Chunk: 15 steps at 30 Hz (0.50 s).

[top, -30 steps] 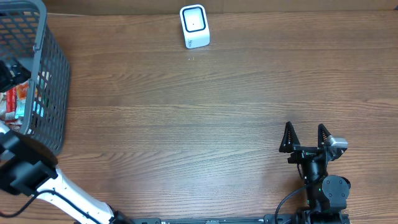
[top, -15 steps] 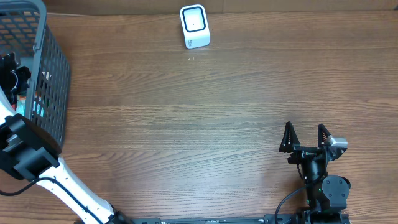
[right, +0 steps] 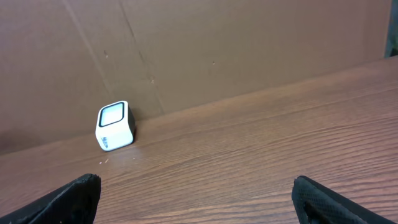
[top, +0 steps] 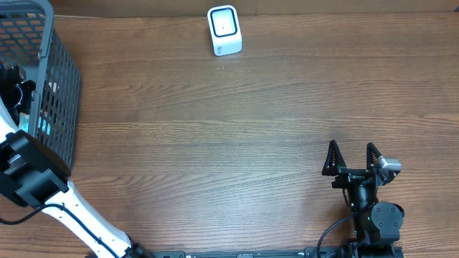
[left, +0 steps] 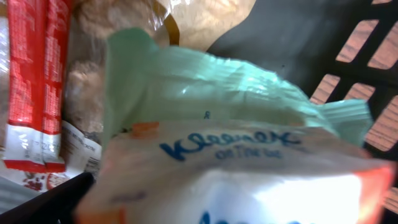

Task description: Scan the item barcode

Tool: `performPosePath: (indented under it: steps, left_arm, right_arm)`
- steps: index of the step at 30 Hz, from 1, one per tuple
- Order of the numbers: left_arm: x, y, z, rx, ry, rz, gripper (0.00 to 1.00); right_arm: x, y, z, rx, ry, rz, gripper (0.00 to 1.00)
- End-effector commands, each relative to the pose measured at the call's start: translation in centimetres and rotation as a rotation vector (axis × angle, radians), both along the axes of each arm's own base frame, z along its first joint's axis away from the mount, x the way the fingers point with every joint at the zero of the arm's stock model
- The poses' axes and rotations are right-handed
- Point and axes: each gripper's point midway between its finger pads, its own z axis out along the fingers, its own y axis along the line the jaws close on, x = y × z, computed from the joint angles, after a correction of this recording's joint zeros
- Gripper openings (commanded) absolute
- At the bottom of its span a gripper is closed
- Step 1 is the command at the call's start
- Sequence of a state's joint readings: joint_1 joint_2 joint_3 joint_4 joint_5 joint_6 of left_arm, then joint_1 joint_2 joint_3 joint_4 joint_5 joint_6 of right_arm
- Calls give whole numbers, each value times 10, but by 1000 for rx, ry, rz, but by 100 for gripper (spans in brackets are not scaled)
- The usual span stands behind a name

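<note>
- My right pincer [top: 351, 147] sits at the near edge of the desk [top: 215, 143], well apart from the grey mesh basket [top: 61, 79] and on the opposite side of the desk from it. Its fingers are released and spread wide, with only bare wood between them.
- My left arm reaches into the basket from the near side, and the left pincer [top: 14, 84] is down inside the basket walls.
- On the left wrist camera, a Kleenex tissue pack [left: 249, 162] fills the frame, lying inside the basket right under the pincer. It is white with blue lettering and orange corners.
- I see only one dark finger [left: 43, 199], low at the left, just beside the pack. The left pincer is released and spread wide; I cannot tell whether it touches the pack.
- A pale green plastic-wrapped pack [left: 205, 81] lies just behind the Kleenex pack, also in the basket.
- Red sachets [left: 37, 81] lie at the left, and a clear bag with brownish contents [left: 124, 18] lies beyond them; the basket's dark mesh wall [left: 367, 43] stands to the right.
- The white barcode scanner [top: 224, 30] stands upright at the desk's far edge, outside the basket and well off towards my right pincer's side.
</note>
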<state>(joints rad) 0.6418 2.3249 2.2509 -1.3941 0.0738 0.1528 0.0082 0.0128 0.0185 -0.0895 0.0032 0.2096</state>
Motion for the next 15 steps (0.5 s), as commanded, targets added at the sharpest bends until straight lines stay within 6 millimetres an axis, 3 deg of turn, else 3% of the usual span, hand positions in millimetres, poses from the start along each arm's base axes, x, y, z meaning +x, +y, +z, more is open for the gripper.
performPosePath:
  steps: [1,6,8,11,15]
  left_arm:
    - [-5,-4,-13,-22,38,22,98]
    - [-9,-7,-28,-37,58,25,94]
    - [-8,-6,-27,-34,52,29,89]
    - [-6,-3,-19,-21,35,30,72]
    - [-3,-2,-8,-14,18,31,63]
  right_arm:
    - [0,0,-1,4,-6,2,100]
    - [0,0,-1,4,-5,2,100]
    - [0,0,-1,4,-5,3,100]
    - [0,0,-1,4,-5,2,100]
    - [0,0,-1,4,-5,2,100]
